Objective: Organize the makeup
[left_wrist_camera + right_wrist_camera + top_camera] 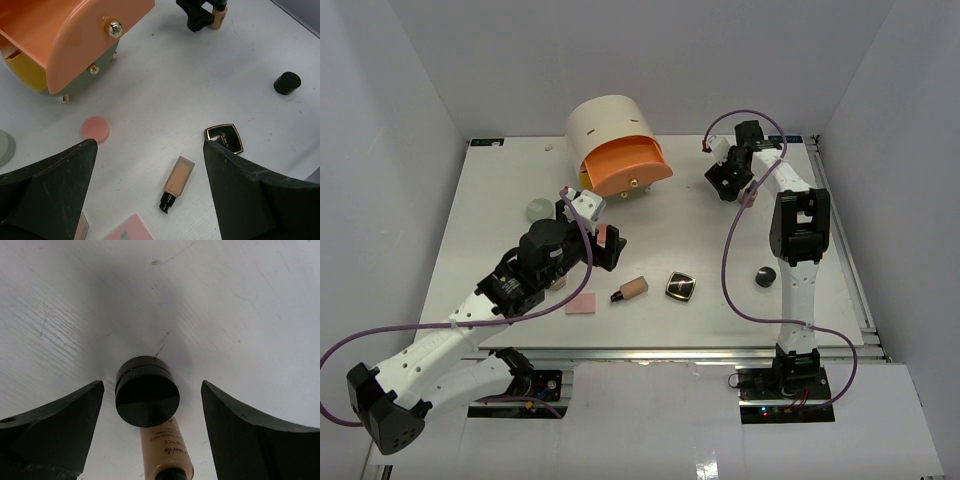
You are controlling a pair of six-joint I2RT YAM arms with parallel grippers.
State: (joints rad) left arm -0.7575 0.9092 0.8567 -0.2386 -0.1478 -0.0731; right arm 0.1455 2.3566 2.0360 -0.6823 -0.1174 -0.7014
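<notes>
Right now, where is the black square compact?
Top view: the black square compact lies front-centre, a tan bottle just left of it, a small black round jar farther right.

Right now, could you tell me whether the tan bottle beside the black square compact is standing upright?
No, the tan bottle lies flat on the table beside the black square compact, black cap toward the camera.
</notes>
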